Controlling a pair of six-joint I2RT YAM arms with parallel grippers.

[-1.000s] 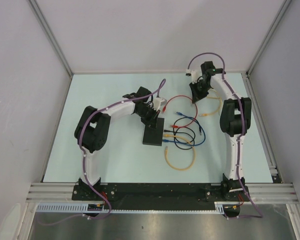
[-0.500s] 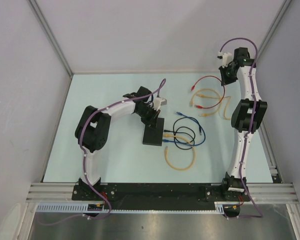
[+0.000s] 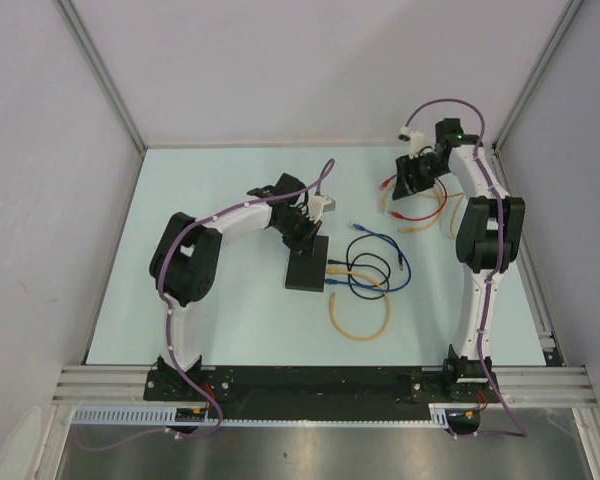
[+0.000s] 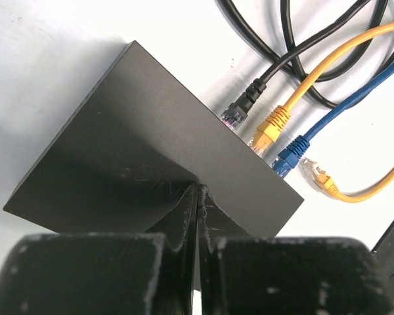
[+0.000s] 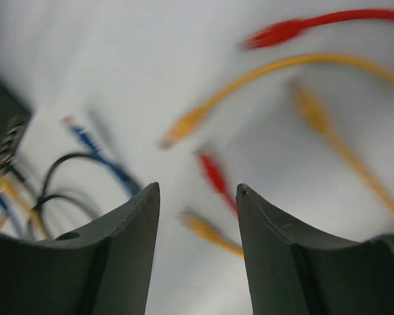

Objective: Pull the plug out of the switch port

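The flat black switch (image 3: 307, 270) (image 4: 144, 138) lies mid-table. My left gripper (image 3: 305, 238) (image 4: 197, 191) is shut, its tips pressed down on the switch's top. Black (image 4: 240, 110), yellow (image 4: 270, 128) and blue (image 4: 290, 153) plugs sit in the ports on its right side. My right gripper (image 3: 412, 182) (image 5: 197, 188) hangs open at the back right with nothing between its fingers. Under it lie a loose red cable (image 3: 412, 213) (image 5: 217, 174) and a yellow cable (image 3: 428, 200) (image 5: 192, 122), blurred in the right wrist view.
Black and blue cables (image 3: 372, 262) coil to the right of the switch, with a yellow loop (image 3: 360, 322) nearer the front. A loose yellow plug (image 4: 319, 174) lies beside the blue one. Grey walls and metal rails border the table.
My right gripper went from shut on the red cable to open. The red cable now lies loose at the back right, away from the switch. The left arm has not moved.
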